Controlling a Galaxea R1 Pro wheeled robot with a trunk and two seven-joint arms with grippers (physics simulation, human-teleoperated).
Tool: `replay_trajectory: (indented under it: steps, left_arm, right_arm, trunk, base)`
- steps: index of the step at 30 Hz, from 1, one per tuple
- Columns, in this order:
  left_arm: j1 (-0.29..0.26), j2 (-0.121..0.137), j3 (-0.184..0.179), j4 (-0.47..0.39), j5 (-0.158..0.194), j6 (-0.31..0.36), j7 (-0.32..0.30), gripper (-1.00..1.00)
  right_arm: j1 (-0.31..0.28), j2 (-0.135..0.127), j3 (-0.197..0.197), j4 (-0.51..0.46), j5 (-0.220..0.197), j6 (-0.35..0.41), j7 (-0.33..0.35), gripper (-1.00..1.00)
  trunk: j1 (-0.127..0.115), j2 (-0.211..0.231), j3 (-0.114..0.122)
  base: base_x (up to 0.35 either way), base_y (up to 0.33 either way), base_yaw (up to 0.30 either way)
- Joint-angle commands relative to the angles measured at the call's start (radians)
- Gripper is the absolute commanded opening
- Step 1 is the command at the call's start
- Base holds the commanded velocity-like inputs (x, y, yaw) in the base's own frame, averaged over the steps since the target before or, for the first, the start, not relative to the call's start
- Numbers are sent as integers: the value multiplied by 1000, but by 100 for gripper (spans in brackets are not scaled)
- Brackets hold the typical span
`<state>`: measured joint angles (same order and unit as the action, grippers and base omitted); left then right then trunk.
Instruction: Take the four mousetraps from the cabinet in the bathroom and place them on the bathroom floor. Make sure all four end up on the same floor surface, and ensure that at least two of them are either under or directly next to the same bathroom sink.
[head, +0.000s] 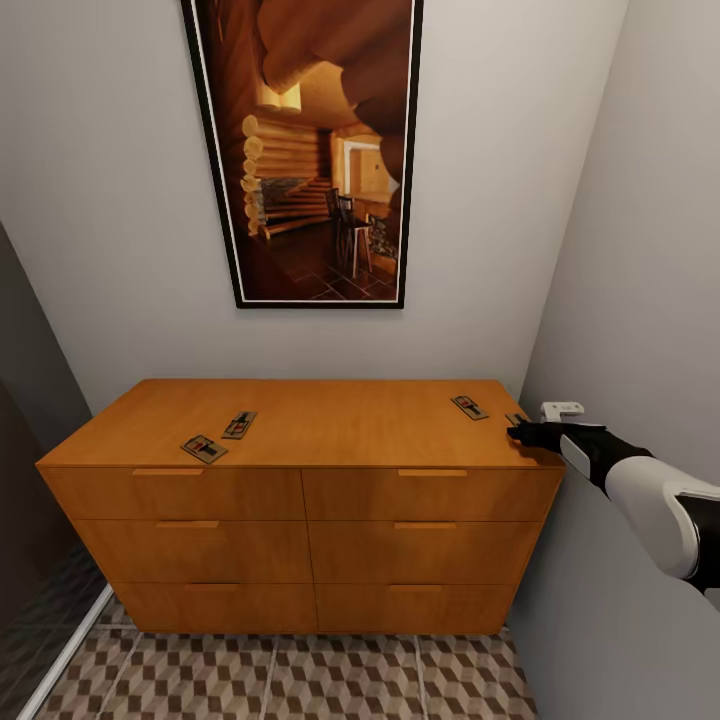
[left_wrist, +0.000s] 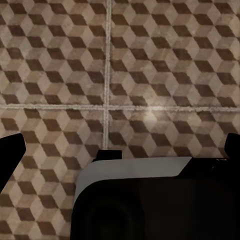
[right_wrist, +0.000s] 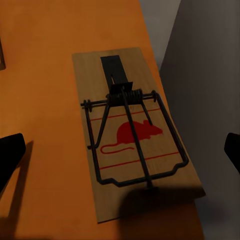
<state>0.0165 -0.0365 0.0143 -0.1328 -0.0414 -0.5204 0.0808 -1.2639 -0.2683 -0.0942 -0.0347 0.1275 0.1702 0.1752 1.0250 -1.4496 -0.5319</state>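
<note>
Your right end effector (head: 518, 432) sits at the right of the head view, at the far right end of the cabinet (head: 300, 500), its black tip over the top surface. Its fingers (right_wrist: 11, 155) show at the two side edges of the right wrist view, spread wide with nothing between them.

Item 1: mousetrap (right_wrist: 132, 130), centre of the right wrist view, flat on the cabinet top just ahead of and between those open fingers, not touched by them. Tan board, dark wire spring and bar, red mouse print. It lies at the cabinet's edge beside the grey wall.

Item 2: second mousetrap (head: 468, 407), right of centre in the head view, near the end effector but apart from it.

Items 3 and 4: two more mousetraps (head: 239, 424) and (head: 203, 448), left of centre on the cabinet top, close together, well apart from your right end effector.

Your left end effector (left_wrist: 120, 150) hangs over the bathroom floor (left_wrist: 150, 60), fingers wide, holding nothing.

Framed picture (head: 310, 150), upper centre of the head view, on the wall above the cabinet.
</note>
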Motion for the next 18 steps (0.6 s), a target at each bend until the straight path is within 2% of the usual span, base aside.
replay_trajectory:
  steps: [1,14,15,18]
  left_arm:
    - [0,0,1,-1,-5,-1,5,100]
    - [0,0,1,-1,-5,-1,5,100]
    - [0,0,1,-1,-5,-1,5,100]
    - [0,0,1,-1,-5,-1,5,100]
  right_arm:
    - [0,0,-9,-2,11,6,4,100]
    - [7,0,-9,-2,11,5,4,100]
    - [7,0,-9,-2,11,5,4,-100]
    - [8,0,-9,-2,11,5,4,-100]
  trunk:
    - [0,0,-1]
    - [0,0,-1]
    - [0,0,-1]
    - [0,0,-1]
  base:
    - [0,0,0]
    - [0,0,0]
    - [0,0,0]
    - [0,0,0]
